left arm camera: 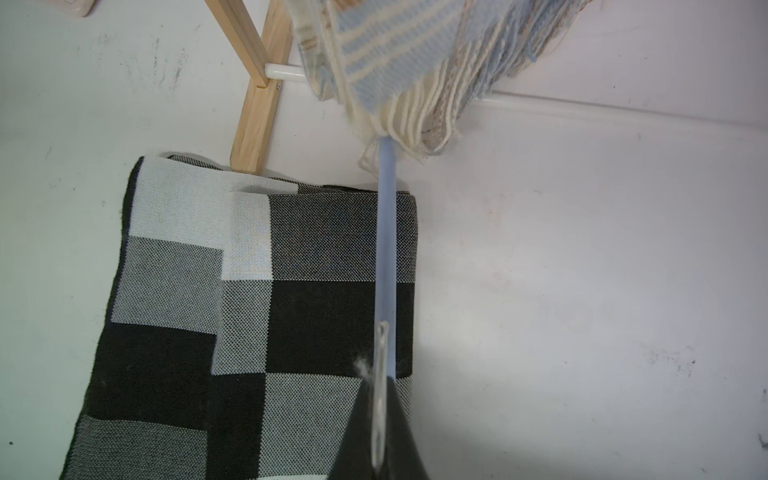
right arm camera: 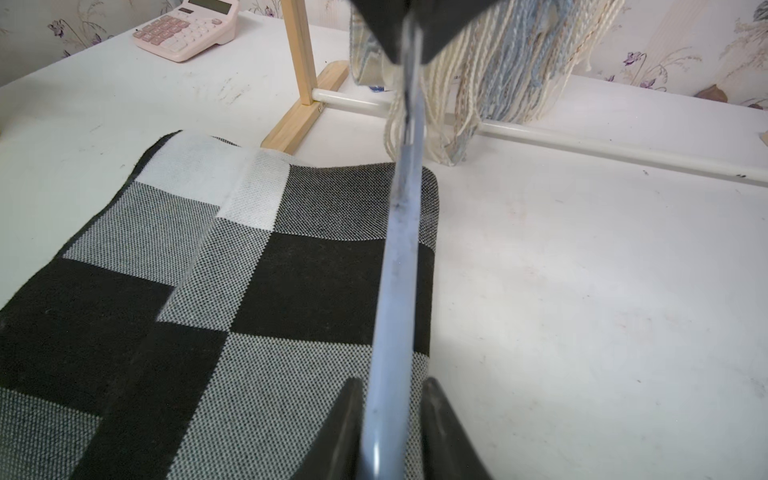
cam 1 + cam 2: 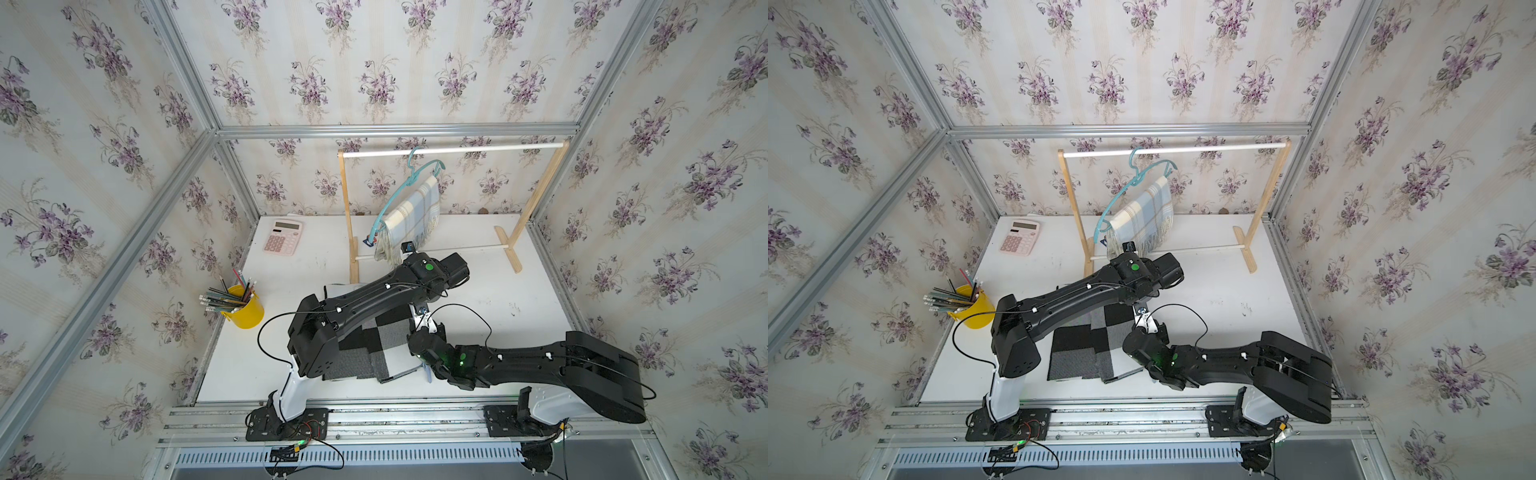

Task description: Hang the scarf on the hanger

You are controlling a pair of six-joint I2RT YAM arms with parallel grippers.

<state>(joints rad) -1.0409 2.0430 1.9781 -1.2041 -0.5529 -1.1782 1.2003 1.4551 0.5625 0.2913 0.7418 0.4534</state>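
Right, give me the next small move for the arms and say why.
Probably open the left gripper and back it off. It looks closed on the blue bar and the right gripper is still closing around the bar, while the checkered scarf lies flat on the table beneath, untouched. One grip could hold the bar; the freed left could then lift the scarf.

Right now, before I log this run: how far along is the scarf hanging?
Done: a plaid scarf already drapes the teal hanger on the rack. In hand: the left gripper clamps, and the right gripper is still closing around, a pale blue hanger bar over the checkered scarf. Left: that scarf lies folded on the table, not yet threaded or hung.
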